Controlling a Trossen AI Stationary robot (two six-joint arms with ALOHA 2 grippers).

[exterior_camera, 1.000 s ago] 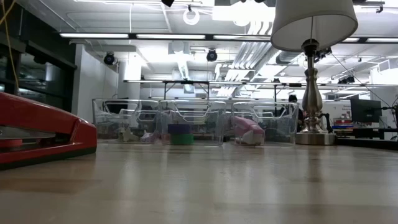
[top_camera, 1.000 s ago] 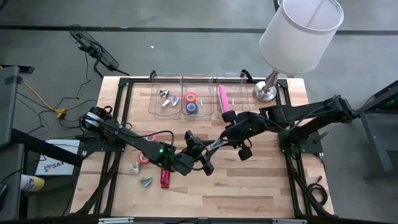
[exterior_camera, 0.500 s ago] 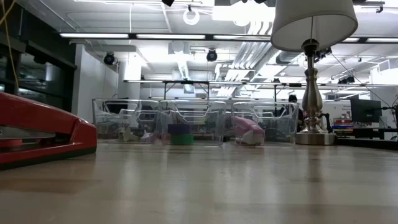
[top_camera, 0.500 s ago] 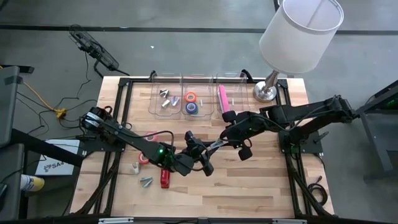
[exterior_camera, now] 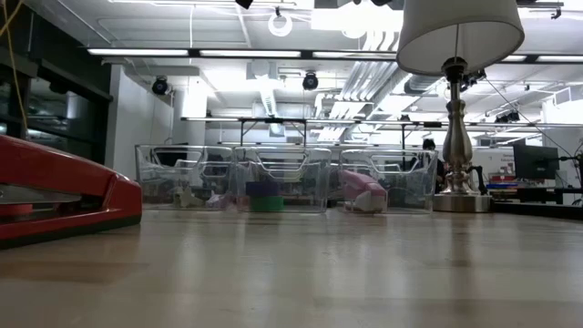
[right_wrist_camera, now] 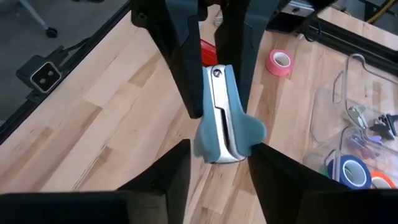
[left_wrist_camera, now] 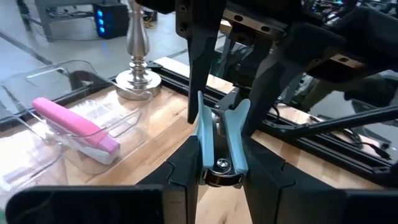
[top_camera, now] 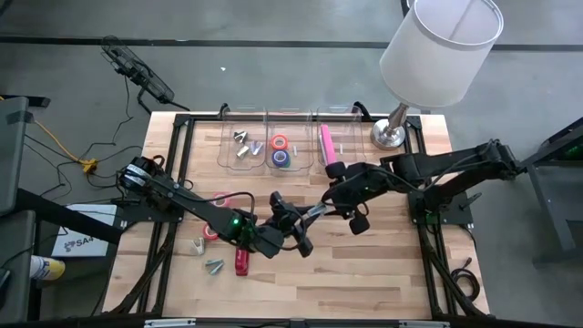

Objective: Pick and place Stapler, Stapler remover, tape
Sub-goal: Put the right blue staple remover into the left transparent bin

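A blue stapler remover [left_wrist_camera: 221, 140] is held in the air over the table's middle between both grippers. My left gripper [top_camera: 293, 228] is shut on its hinge end. My right gripper [top_camera: 319, 211] faces it from the right and is opening around its flared end [right_wrist_camera: 249, 132]. A red stapler [top_camera: 241, 264] lies flat on the table near the left arm and fills the low view's left [exterior_camera: 64, 196]. A pink tape roll [top_camera: 219, 199] and a red one [top_camera: 211, 232] lie on the table. A pink stapler [top_camera: 326, 141] lies in the right bin. My left gripper pinches the remover's narrow hinge end [left_wrist_camera: 221, 165], by the rivet, between its two fingers. The fingers lie along the remover, coming level from the table's left. The remover is clear of the table and points at the other gripper. My right gripper has its two fingers [right_wrist_camera: 180, 165] on either side of the remover's flared end [right_wrist_camera: 208, 149]. It comes from the table's right, along the remover. The remover is lifted clear between both grippers.
Three clear bins [top_camera: 273, 162] stand in a row at the far edge: silvery claws [top_camera: 241, 146] in the left one, tape rolls [top_camera: 280, 150] in the middle one. Two silvery claws [top_camera: 214, 266] lie near the red stapler. A lamp [top_camera: 387, 135] stands at the far right.
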